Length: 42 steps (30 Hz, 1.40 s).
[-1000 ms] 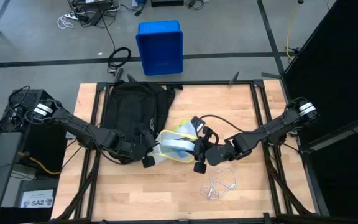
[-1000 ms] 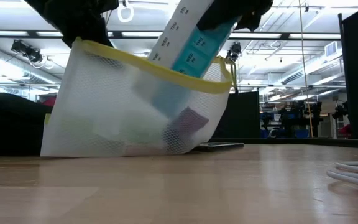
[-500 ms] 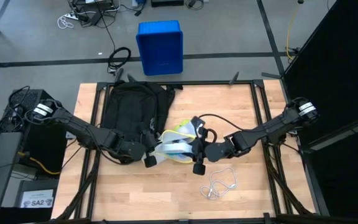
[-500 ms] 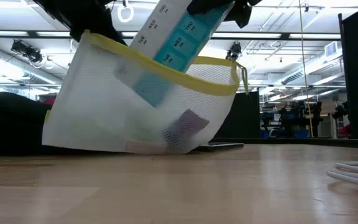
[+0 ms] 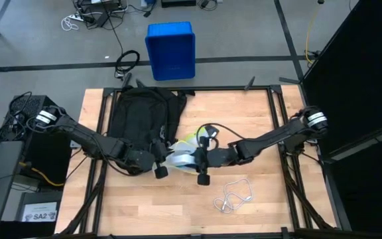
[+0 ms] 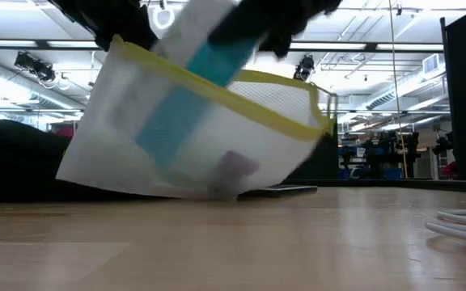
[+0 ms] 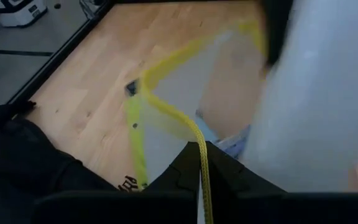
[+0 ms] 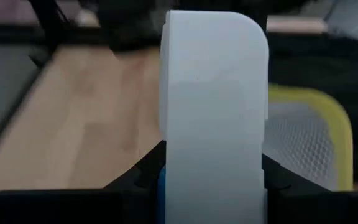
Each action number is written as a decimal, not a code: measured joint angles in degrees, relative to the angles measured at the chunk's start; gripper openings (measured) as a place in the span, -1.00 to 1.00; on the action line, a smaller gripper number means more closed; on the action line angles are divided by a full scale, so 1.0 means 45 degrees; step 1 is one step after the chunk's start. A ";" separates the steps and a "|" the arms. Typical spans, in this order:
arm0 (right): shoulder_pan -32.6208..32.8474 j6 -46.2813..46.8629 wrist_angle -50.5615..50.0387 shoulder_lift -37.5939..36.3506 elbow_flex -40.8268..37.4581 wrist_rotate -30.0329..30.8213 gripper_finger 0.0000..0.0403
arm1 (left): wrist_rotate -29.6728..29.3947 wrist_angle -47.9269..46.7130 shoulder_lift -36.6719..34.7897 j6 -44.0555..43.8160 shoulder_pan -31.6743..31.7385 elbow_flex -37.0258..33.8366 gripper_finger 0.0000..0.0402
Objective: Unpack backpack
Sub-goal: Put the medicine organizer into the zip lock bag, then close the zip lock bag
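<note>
Right hand (image 5: pixel 201 159) clamps a white-and-teal box (image 8: pixel 213 118), narrow on its sides; its wrist view is filled in the middle by the box's white end, so the fingers show only as dark edges at each flank. Left hand (image 5: pixel 159 161) is pinched tight on the yellow rim of a white mesh pouch (image 6: pixel 192 129): in the left wrist view the yellow band runs straight between the dark fingers (image 7: pixel 185 171). From above, both hands meet over the pouch near the middle of the surface (image 5: pixel 257 126), and the box is hardly visible there under the arms. The low view gives what the overhead one does not: the box slants up out of the pouch's mouth, its upper end lost behind a dark blur of arm, while the pouch's bottom rests on the wood. What else lies inside the mesh is too smeared to name. A white cable (image 5: pixel 234 196) lies loose in front of the right hand. Behind the left hand, the backpack (image 5: pixel 138 113) lies flat at the surface's back left. Beyond the edge, a blue bin (image 5: pixel 171 50) stands on the floor.
</note>
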 joint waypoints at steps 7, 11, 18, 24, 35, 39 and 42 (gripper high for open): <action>-0.0301 -0.0605 -0.0114 0.0397 -0.0024 0.0164 -0.13 | -0.0024 -0.0088 -0.0010 0.0068 0.0000 0.0012 -1.00; -0.0257 -0.0674 -0.0052 -0.0102 -0.0024 0.1140 0.38 | -0.0011 -0.0196 -0.0010 0.0073 0.0000 0.0015 -1.00; 0.0280 -0.1080 -0.0287 -0.1290 -0.0024 0.2408 0.71 | 0.0035 -0.0392 -0.0010 0.0034 0.0000 0.0019 -1.00; 0.0749 -0.0601 -0.1747 -0.1833 -0.0010 0.2824 0.61 | 0.0037 -0.0406 -0.0010 0.0029 0.0000 0.0019 -1.00; 0.1599 0.4422 -0.6499 -0.1819 -0.0015 0.2739 0.29 | 0.0036 -0.0422 -0.0010 0.0015 0.0000 0.0019 -1.00; 0.2108 0.5651 -0.6973 -0.1819 -0.0015 0.2358 0.23 | 0.0037 -0.0455 -0.0010 -0.0092 0.0000 0.0019 -1.00; 0.2512 0.6558 -0.7491 -0.1819 -0.0015 0.2225 0.19 | 0.0032 -0.0498 -0.0010 -0.0184 0.0000 0.0019 -1.00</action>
